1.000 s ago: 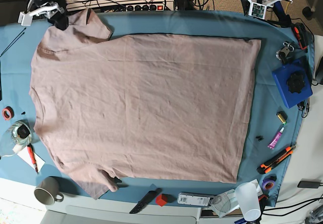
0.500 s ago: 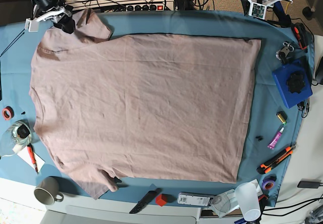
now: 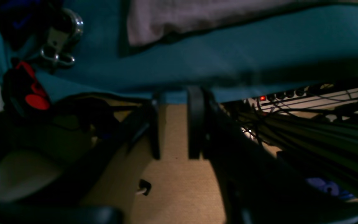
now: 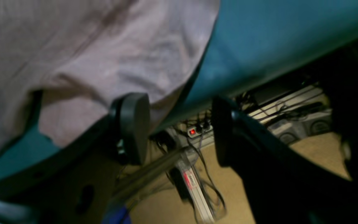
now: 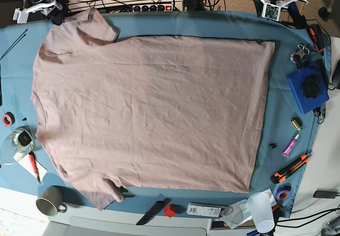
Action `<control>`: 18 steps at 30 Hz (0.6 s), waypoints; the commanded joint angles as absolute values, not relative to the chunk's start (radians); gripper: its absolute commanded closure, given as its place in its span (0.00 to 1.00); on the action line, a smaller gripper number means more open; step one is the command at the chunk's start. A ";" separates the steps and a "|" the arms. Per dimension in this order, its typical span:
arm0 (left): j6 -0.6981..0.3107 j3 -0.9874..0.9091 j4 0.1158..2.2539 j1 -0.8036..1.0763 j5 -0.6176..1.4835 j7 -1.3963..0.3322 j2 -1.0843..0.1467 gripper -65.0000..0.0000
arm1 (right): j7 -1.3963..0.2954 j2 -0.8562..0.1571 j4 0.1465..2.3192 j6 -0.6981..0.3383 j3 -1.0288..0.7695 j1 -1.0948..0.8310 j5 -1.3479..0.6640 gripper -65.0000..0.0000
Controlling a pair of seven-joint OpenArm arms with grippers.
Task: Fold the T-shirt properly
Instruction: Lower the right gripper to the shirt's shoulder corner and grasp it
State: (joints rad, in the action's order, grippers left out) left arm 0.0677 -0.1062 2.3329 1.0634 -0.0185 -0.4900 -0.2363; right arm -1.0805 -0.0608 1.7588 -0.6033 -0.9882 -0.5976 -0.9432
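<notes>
A: Where's the T-shirt (image 5: 149,114)?

B: Flat on the blue-teal table cloth (image 5: 212,26), spread wide, wrinkled, nothing folded. Collar side faces base view's left edge, hem toward the blue box (image 5: 307,90). One sleeve pokes up at the shirt's top-left corner, the other at its bottom-left.

A: Right gripper (image 4: 176,130)?

B: Just off the shirt's top-left sleeve, at the cloth's edge. Jaws spread wide, nothing between them. In the wrist view one pad (image 4: 134,127) overlaps the sleeve (image 4: 104,77); can't tell if it touches. Other finger hangs past the cloth edge, w/ floor and a power strip (image 4: 197,129) behind.

A: Left gripper (image 3: 174,124)?

B: Beyond the shirt's top-right hem corner, past the cloth edge. Jaws partly apart, narrow gap, holding nothing. Wrist view is dark; shirt corner (image 3: 172,18) sits well apart from the fingers.

A: Other stuff round the shirt?

B: Right of the hem: blue box, metal clip (image 5: 300,52), purple tube (image 5: 290,145), orange cutter (image 5: 291,167). Below the shirt: mug (image 5: 50,200), black knife (image 5: 152,210), red cube (image 5: 169,210), clear cup (image 5: 261,210). Left of the collar: red tape roll (image 5: 7,119), red pen (image 5: 34,166).
</notes>
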 commanded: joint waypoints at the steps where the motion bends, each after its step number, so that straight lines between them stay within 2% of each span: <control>1: 0.070 -0.108 2.353 1.077 -0.023 -0.471 -0.239 0.80 | -1.058 -0.088 1.773 -0.610 -0.996 -0.600 -0.964 0.51; 11: 0.070 -0.108 2.353 1.077 -0.023 -0.470 -0.238 0.80 | -1.035 -0.113 1.771 -0.609 -0.986 -0.581 -0.944 0.51; 18: 0.070 -0.108 2.353 1.077 -0.023 -0.470 -0.238 0.80 | -1.002 -0.110 1.771 -0.593 -0.875 -0.567 -0.854 0.51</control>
